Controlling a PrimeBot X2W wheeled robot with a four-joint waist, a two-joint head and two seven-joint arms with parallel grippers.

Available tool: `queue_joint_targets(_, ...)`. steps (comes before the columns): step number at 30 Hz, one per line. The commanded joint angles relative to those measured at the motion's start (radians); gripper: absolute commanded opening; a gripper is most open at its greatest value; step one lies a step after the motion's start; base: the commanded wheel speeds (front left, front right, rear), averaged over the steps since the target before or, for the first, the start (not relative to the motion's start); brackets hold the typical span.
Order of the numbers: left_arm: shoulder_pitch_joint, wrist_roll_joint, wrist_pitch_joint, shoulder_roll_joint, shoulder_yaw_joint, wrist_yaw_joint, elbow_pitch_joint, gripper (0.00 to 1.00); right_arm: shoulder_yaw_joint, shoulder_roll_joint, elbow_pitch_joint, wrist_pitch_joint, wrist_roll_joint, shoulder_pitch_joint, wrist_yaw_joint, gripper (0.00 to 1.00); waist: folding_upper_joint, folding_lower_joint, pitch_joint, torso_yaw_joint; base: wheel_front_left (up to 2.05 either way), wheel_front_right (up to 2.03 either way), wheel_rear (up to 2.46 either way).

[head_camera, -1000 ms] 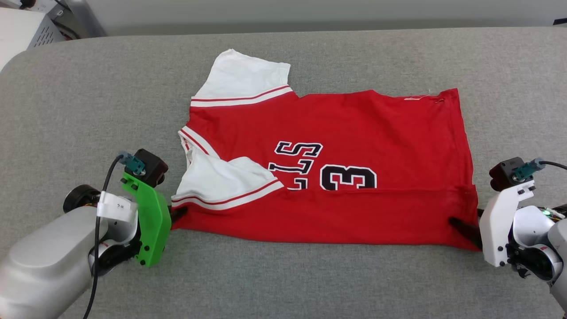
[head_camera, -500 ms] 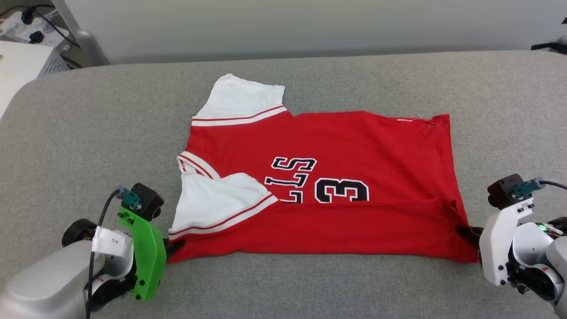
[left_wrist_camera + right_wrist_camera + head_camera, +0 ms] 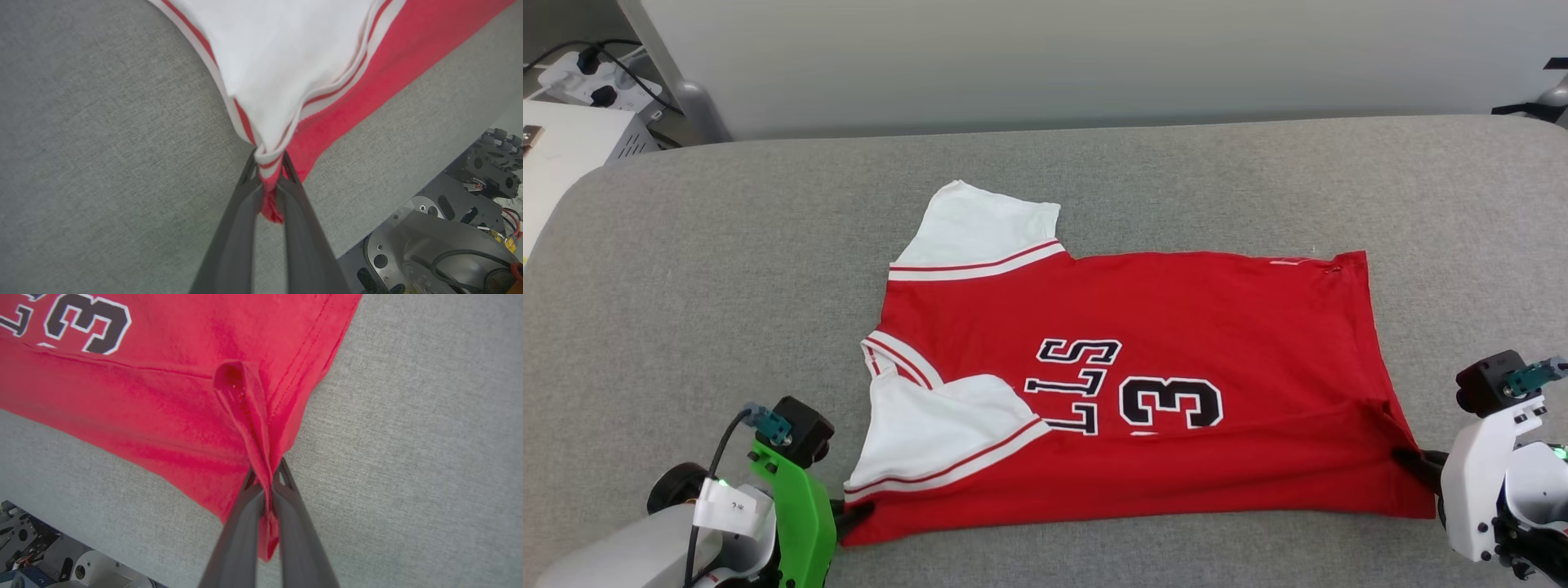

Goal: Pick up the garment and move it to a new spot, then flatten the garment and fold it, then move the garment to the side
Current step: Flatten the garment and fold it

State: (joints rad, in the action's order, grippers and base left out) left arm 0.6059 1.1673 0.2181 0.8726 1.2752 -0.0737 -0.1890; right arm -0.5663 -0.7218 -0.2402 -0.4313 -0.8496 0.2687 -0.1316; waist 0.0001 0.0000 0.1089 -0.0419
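Garment lies spread on the grey tabletop, its near edge folded up over the lower part of the print. My left claw is pinched tight on its striped sleeve corner. My right claw is clamped on its red hem corner.

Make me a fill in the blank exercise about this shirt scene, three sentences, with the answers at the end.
1. The garment lies on a ____ fabric surface.
2. The left hand is shut on a corner of the garment, at the edge of its ____ sleeve.
3. The right hand pinches a corner of plain ____ cloth.
Missing words: grey; white; red.
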Motion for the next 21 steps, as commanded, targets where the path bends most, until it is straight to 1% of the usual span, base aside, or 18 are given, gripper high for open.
queue_joint_targets(1, -0.021, 0.014, 0.002, -0.008, 0.000, 0.008, -0.011, 0.00, 0.014, 0.013, -0.011, -0.009, -0.002, -0.014, 0.001, 0.00, -0.0001, 0.0000, 0.006, -0.003, 0.00, 0.00, 0.00)
queue_joint_targets(6, -0.033, 0.015, 0.010, -0.043, 0.001, 0.003, -0.074, 0.00, 0.033, 0.063, -0.082, -0.022, 0.004, -0.013, 0.001, 0.00, -0.0001, 0.0000, 0.023, -0.003, 0.00, 0.00, 0.00)
queue_joint_targets(9, -0.036, 0.018, 0.002, -0.068, 0.001, -0.005, -0.117, 0.00, 0.033, 0.090, -0.117, -0.002, 0.011, -0.007, 0.001, 0.00, -0.0001, 0.0000, 0.026, 0.000, 0.00, 0.00, 0.00)
queue_joint_targets(10, -0.035, 0.017, -0.003, -0.073, 0.000, -0.007, -0.127, 0.00, 0.037, 0.097, -0.126, 0.012, 0.012, -0.005, 0.001, 0.04, -0.0001, 0.0000, 0.026, 0.001, 0.00, 0.00, 0.00)
queue_joint_targets(11, -0.035, 0.015, -0.012, -0.079, -0.002, -0.009, -0.137, 0.00, 0.046, 0.103, -0.137, 0.033, 0.017, -0.004, 0.001, 0.27, -0.0001, 0.0000, 0.024, 0.003, 0.00, 0.00, 0.00)
queue_joint_targets(12, -0.033, 0.014, -0.021, -0.081, -0.004, -0.010, -0.143, 0.48, 0.050, 0.107, -0.144, 0.050, 0.023, -0.003, 0.001, 0.53, -0.0001, 0.0000, 0.021, 0.005, 0.00, 0.00, 0.00)
queue_joint_targets(13, -0.030, 0.006, -0.036, -0.082, -0.008, -0.011, -0.149, 1.00, 0.052, 0.111, -0.148, 0.070, 0.032, -0.003, 0.001, 1.00, -0.0001, 0.0000, 0.016, 0.006, 0.00, 0.00, 0.00)
queue_joint_targets(18, -0.015, -0.012, -0.075, -0.059, -0.024, -0.013, -0.137, 1.00, 0.089, 0.113, -0.128, 0.195, 0.072, -0.014, 0.001, 1.00, -0.0001, 0.0000, -0.009, 0.013, 0.00, 0.00, 0.00)
queue_joint_targets(21, 0.007, -0.007, -0.097, -0.040, -0.049, -0.014, -0.103, 1.00, 0.161, 0.125, -0.112, 0.317, 0.108, -0.026, 0.001, 1.00, -0.0001, 0.0000, -0.020, 0.019, 0.00, 0.00, 0.00)
